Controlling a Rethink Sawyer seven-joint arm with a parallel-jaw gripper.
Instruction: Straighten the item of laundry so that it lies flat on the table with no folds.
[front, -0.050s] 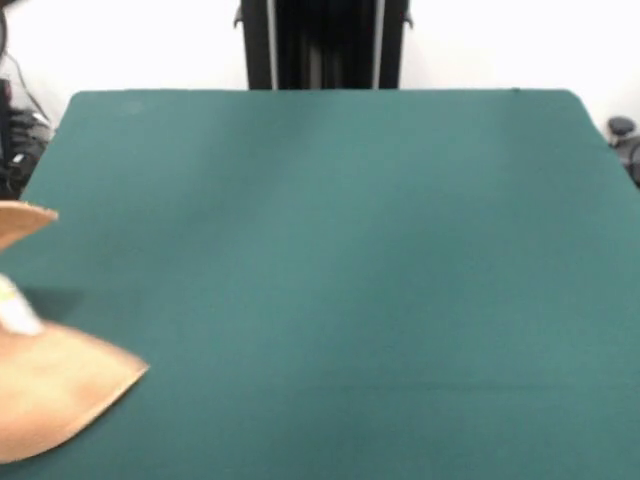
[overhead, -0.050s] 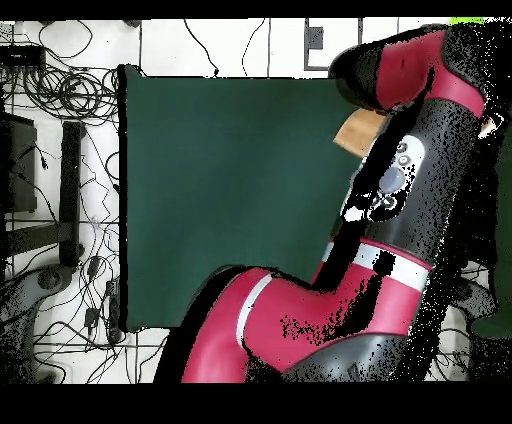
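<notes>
One broad green worktop (front, -0.050s: 330, 260) fills most of the front view. From overhead the red and black arm (overhead, -0.050s: 400, 230) reaches over its edge. Beside that arm a sliver of the tan towel (front, -0.050s: 55, 395) shows; from the front the towel is held up over the worktop's left edge. Whether the end effector is apart or together cannot be told.

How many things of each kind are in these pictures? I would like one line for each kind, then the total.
Towel: 1
Table: 1
Robot arm: 1
Total: 3
</notes>
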